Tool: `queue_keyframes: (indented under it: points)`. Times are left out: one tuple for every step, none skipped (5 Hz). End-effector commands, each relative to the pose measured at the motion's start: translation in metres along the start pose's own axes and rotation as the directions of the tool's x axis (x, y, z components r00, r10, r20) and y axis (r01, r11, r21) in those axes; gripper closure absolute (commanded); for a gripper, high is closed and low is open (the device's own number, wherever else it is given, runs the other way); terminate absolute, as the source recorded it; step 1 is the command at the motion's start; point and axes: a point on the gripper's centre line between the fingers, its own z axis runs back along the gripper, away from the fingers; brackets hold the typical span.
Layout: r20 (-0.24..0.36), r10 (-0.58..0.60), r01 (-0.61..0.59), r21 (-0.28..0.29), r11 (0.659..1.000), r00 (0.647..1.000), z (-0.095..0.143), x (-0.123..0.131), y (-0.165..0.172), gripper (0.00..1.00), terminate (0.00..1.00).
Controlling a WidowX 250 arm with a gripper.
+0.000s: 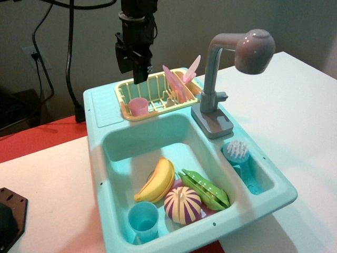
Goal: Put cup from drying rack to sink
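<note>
I see the gripper (141, 79) hanging above the back rim of the drying rack (158, 95), its dark fingers pointing straight down. The cup (139, 106) sits in the rack's left end, just below the fingertips, at about six o'clock from them and apart from them. I cannot tell how far apart the fingers stand; they read as one dark block from here, and nothing is held between them. The cup stands upright, mouth facing up, its long axis vertical, tapering toward its base. At three o'clock from it, pink plates (176, 81) lean in the prongs. The rack rests on the back ledge of the sink (97, 153), at twelve o'clock from the basin. In the basin I see a banana (158, 181), a green pea pod (205, 190), a striped purple ball (182, 204) and a light blue cup (143, 221). The faucet (231, 68) rises at the rack's three o'clock.
</note>
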Motion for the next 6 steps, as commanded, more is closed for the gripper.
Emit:
queue_keyframes:
  points:
    - [0.0, 0.0, 0.0, 0.0, 1.0, 1.0, 0.0, 0.0, 0.0, 0.0, 0.0]
    - [-0.008, -0.021, 0.021, -0.017, 1.0, 1.0, -0.007, 0.006, 0.002, 0.0, 0.0]
    - [-0.002, -0.084, 0.084, -0.024, 0.996, 0.996, -0.013, 0.007, 0.011, 0.0, 0.0]
    - [-0.002, -0.148, 0.148, 0.016, 0.989, 0.989, -0.019, 0.006, 0.023, 0.0, 0.0]
    - [-0.014, -0.176, 0.177, 0.056, 0.983, 0.984, -0.029, 0.006, 0.031, 0.0, 0.0]
    - [-0.007, -0.177, 0.177, 0.063, 0.982, 0.984, -0.043, 0.007, 0.028, 0.0, 0.0]
